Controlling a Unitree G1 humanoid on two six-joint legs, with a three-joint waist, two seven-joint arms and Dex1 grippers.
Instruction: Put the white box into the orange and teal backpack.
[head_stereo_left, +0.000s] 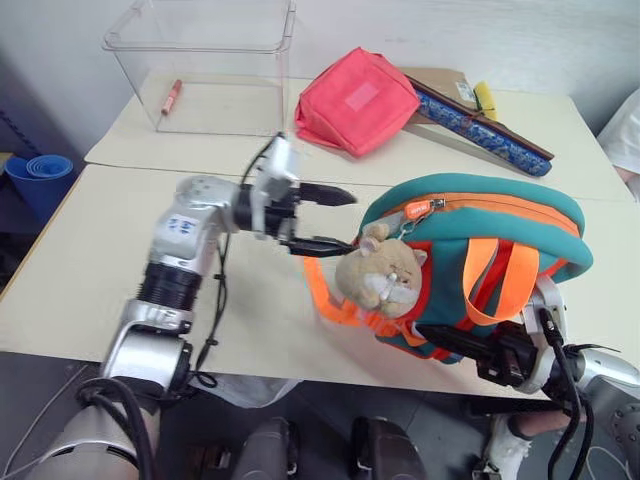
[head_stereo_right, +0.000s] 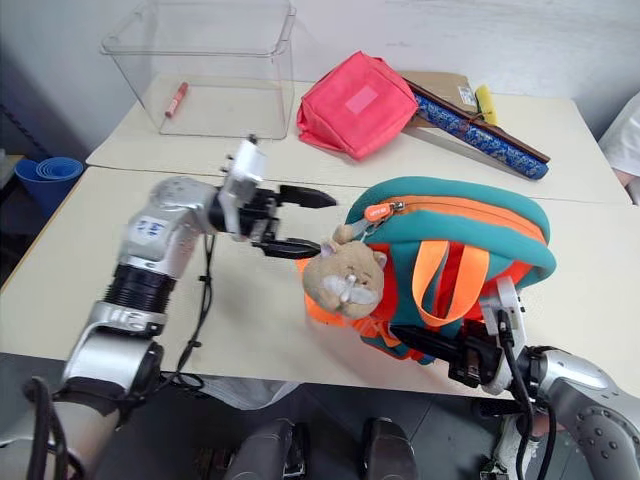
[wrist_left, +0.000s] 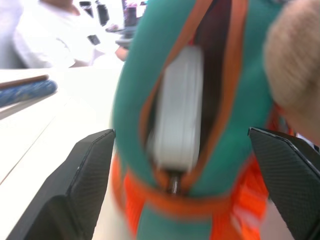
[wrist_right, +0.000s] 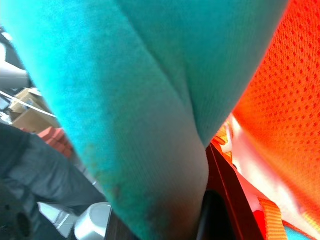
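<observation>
**White box sits inside backpack as robot's left fingers stand wide**

The orange and teal backpack (head_stereo_left: 480, 250) stands at the near edge of a cream table (head_stereo_left: 90, 270), its zipped mouth turned toward the robot's left side. In the left wrist view the white box (wrist_left: 179, 107) lies inside that opening, framed by the orange zipper trim, with its near end just above the zipper's lower end. The picture is blurred there, so how deep the box sits cannot be told.

The left gripper (head_stereo_left: 335, 220) points level toward the bag's mouth, its two black fingers spread wide and empty, the tips just beside the teal shell and the tan plush bear (head_stereo_left: 385, 275) that hangs on the front of the bag. The upper finger reaches toward the orange zipper pull (head_stereo_left: 420, 208).

The right gripper (head_stereo_right: 425, 342) is held above the table's near edge, at the front of the backpack. Its fingers are closed narrow against the bag's lower part; they appear to pinch the fabric there, and the right wrist view looks close along teal cloth and orange mesh.

Farther back on a second table lie a pink-red soft pouch (head_stereo_left: 355, 100), a clear plastic bin (head_stereo_left: 205, 65) with a small red marker (head_stereo_left: 172, 96) in it, and a long blue patterned roll (head_stereo_left: 480, 130). A stack of blue cups (head_stereo_left: 38, 168) stands beyond the table's left edge.
</observation>
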